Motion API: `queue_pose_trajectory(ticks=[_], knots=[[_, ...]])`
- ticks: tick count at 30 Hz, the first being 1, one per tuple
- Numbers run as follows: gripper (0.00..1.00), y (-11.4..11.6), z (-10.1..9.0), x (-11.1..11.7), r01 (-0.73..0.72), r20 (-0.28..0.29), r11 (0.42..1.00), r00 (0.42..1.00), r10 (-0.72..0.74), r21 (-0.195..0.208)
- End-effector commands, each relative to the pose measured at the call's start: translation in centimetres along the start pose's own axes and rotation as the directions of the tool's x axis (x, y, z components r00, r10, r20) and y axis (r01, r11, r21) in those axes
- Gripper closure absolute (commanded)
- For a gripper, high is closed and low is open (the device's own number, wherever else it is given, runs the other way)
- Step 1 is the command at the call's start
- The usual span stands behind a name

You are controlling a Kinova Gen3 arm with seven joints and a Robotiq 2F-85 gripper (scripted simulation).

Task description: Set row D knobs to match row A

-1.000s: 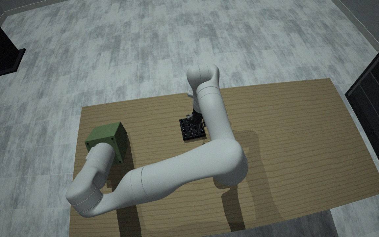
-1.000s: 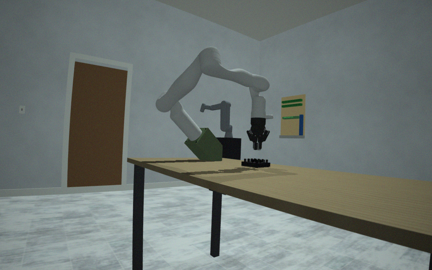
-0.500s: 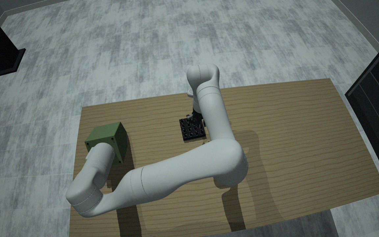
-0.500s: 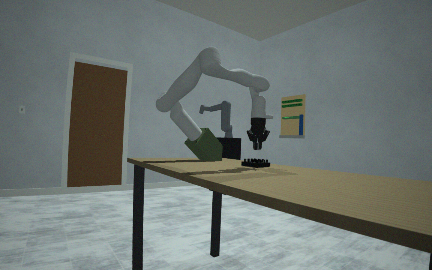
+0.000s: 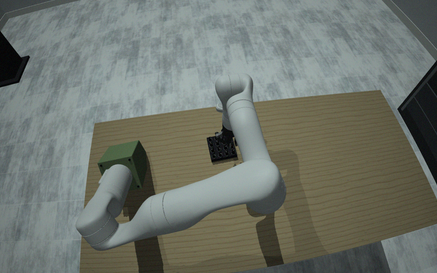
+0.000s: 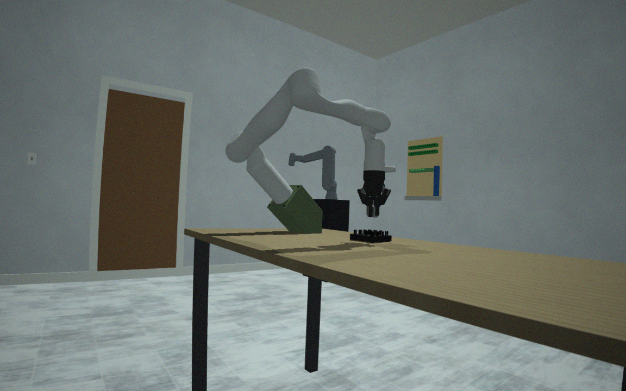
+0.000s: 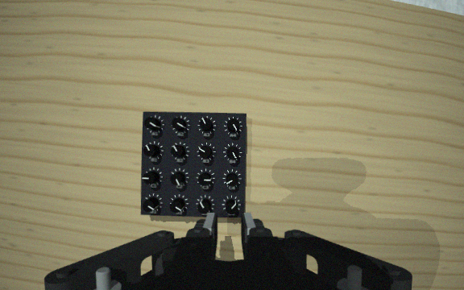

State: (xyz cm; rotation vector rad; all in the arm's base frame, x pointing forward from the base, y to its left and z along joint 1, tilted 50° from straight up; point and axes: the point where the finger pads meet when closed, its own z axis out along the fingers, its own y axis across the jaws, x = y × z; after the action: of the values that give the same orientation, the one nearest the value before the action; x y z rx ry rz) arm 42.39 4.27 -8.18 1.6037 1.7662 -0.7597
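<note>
- where's the knob box (image 5: 222, 148) (image 6: 370, 238) (image 7: 193, 165)?
- flat on the desk (image 5: 335, 146) (image 6: 475, 272) (image 7: 357, 80), inward from the long edge that the bent arm (image 5: 213, 190) (image 6: 269, 121) reaches toward, between the middle and the corner on the green block's (image 5: 120, 154) (image 6: 301, 211) side.
- and the end effector (image 5: 226, 139) (image 6: 373, 212) (image 7: 229, 225)?
- above the box, apart from it, pointing down. its fingers stand slightly spread, a narrow gap between them, pinching nothing.
- the knobs?
- d1's line (image 7: 151, 207) points toward the lower right, and d4's (image 7: 234, 205) toward the upper right.
</note>
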Motion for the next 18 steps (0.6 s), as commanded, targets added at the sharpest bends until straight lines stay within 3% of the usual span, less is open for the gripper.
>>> queue_pose_trajectory(ticks=[1,18], knots=[[0.81,0.04,-0.1,0.03,0.0,-0.001,1.0,1.0,0.0,-0.002],[0.81,0.05,0.15,0.03,0.01,-0.001,1.0,1.0,-0.01,-0.001]])
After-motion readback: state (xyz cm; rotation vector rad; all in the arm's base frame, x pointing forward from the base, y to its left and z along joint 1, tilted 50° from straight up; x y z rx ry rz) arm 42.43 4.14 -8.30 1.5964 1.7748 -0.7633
